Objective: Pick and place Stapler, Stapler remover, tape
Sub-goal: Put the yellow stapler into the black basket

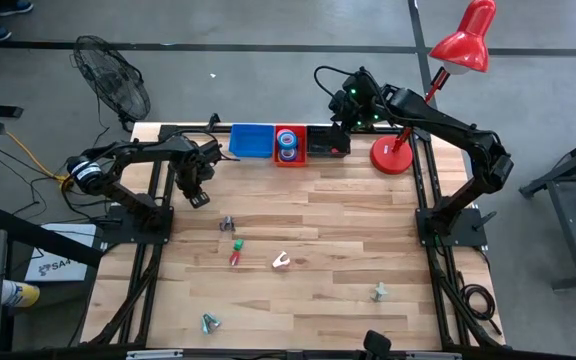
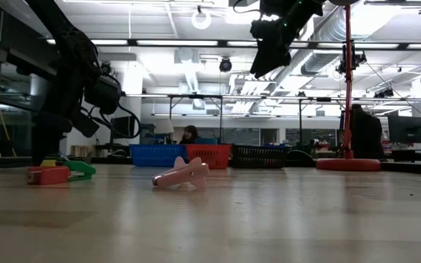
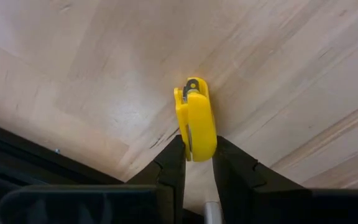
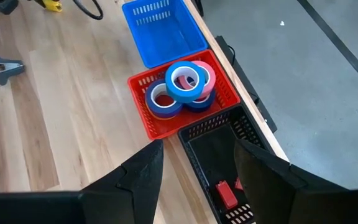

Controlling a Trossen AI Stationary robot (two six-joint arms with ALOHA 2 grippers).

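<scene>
A small yellow stapler [image 3: 196, 118] lies on the wooden table near its far left corner. My left gripper [image 1: 199, 196] points down over it and is shut on it. My right gripper [image 1: 345, 108] hangs open, high above the far edge, over a black basket [image 4: 219, 140] with a red stapler [image 4: 226, 193] in it. Beside that stands a red basket [image 4: 143, 102] holding blue and pink rolls of tape [image 4: 186, 81]. Several stapler removers lie loose on the table, among them a grey one [image 1: 227, 224] and a pale one [image 1: 281, 261]. My left gripper pinches the yellow stapler's two long sides at one end [image 3: 197, 149] between its two fingers [image 3: 171, 163]. The fingers come from above, pointing down, and lie along the stapler. The stapler appears to lie flat on the table, its other end sticking out past the fingertips.
A blue basket [image 1: 251, 140] stands left of the red one at the far edge. A red desk lamp [image 1: 393, 156] stands at the far right. More removers lie at the near side [image 1: 208, 322] and near right [image 1: 379, 292]. Several removers lie at mid-table.
</scene>
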